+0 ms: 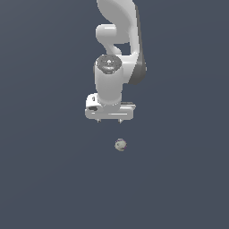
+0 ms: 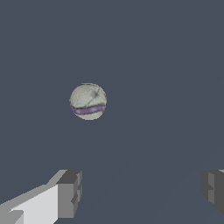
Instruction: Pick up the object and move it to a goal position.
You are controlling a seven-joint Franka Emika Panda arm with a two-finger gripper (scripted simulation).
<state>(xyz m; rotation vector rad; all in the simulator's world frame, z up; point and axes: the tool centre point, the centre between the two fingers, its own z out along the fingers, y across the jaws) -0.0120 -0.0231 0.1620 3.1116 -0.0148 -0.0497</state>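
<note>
The object is a tiny round ball (image 1: 120,144), mottled grey and beige-white, lying on the dark grey floor. In the wrist view the ball (image 2: 88,101) shows a purple band across it. My white gripper (image 1: 109,120) hangs above the ball, a little toward the exterior view's left of it, with clear space between them. Its two short fingertips (image 1: 99,120) point down and stand wide apart. In the wrist view the gripper (image 2: 140,192) is open and empty, with one grey finger (image 2: 70,192) at each side. The ball lies beyond the gap, not between the fingers.
The floor (image 1: 44,179) is a plain dark grey surface all round. The white arm (image 1: 117,49) rises from the gripper toward the top of the exterior view. Nothing else shows.
</note>
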